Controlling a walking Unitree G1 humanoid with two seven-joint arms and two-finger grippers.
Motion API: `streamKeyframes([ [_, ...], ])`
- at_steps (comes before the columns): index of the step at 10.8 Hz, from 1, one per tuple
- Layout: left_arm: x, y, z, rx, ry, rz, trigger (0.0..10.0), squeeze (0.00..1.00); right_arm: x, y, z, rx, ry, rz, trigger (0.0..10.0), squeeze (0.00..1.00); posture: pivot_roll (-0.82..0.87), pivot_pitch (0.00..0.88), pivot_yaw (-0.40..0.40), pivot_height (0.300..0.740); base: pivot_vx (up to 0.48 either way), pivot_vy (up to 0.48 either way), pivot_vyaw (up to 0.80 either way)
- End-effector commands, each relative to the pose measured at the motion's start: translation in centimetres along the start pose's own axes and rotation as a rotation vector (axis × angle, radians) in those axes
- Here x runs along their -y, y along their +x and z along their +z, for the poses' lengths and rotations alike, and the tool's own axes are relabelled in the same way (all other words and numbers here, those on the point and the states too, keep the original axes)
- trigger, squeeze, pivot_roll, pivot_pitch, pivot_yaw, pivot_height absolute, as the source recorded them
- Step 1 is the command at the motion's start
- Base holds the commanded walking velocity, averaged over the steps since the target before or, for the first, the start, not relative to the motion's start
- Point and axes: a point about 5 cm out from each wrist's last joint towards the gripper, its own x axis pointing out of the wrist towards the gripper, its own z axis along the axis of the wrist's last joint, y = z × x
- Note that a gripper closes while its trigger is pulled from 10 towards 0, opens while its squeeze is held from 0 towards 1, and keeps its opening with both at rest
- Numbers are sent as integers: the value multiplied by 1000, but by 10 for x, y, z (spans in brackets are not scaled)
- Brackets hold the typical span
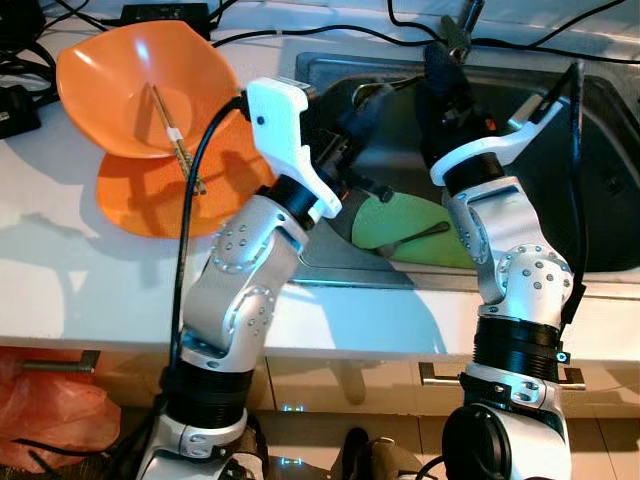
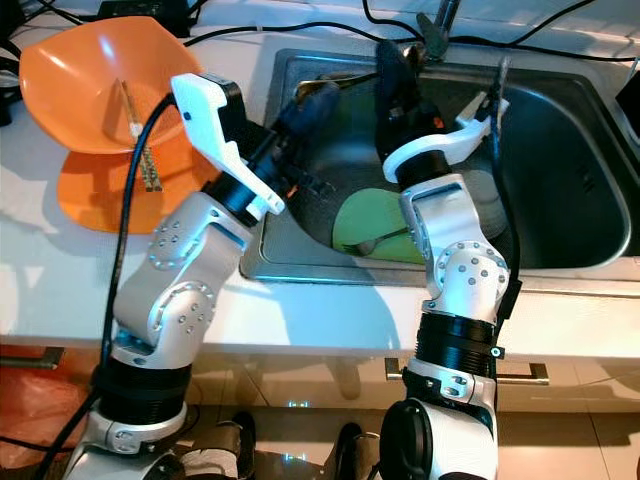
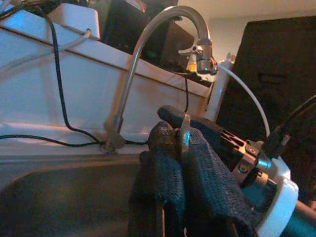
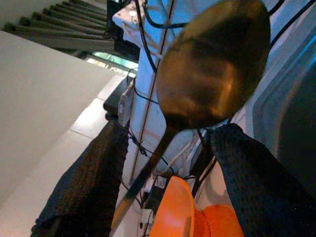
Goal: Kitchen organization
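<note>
Right wrist view: spoon [image 4: 207,64], brass-coloured, bowl large in frame, handle running back between the two black fingers [image 4: 86,182] of the right hand [image 4: 158,182]. Read as not held by this hand; its fingers stand wide open around the spoon.

Head views: right hand [image 2: 400,85] is raised over the sink [image 2: 590,130], near its rear edge, below the tap [image 2: 437,25]. Left hand [image 1: 355,110] reaches over the sink's left rim; in the left wrist view its fingers [image 3: 163,163] lie close together with a thin metal edge showing between them. It is gripped; cannot tell what it is.

Key relation: orange bowls [image 1: 140,90] sit on the tabletop [image 1: 60,270] toward its rear-left corner, two stacked, chopsticks [image 1: 175,140] lying in the upper one. From the spoon they lie to the robot's left, across the sink's left rim. Orange shows past the handle end in the right wrist view, so the spoon's long axis points roughly toward them.

Left hand is nearer the bowls; cannot tell whether what it grips is the spoon.

Green plate [image 1: 400,225] with a second utensil [image 1: 415,238] lies in the sink by its front edge.
</note>
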Motion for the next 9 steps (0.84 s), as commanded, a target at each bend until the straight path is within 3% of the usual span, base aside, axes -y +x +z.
streamKeyframes([
  [1,5,5,7,45,-12,-23,10000,0,-3,-3,-7,-6,34,19,10000,0,158,211,-42,740,0,0,0],
  [9,13,1,-8,-49,62,-82,10000,0,-6,1,3,44,27,12,10000,0,157,206,-41,740,0,0,0],
])
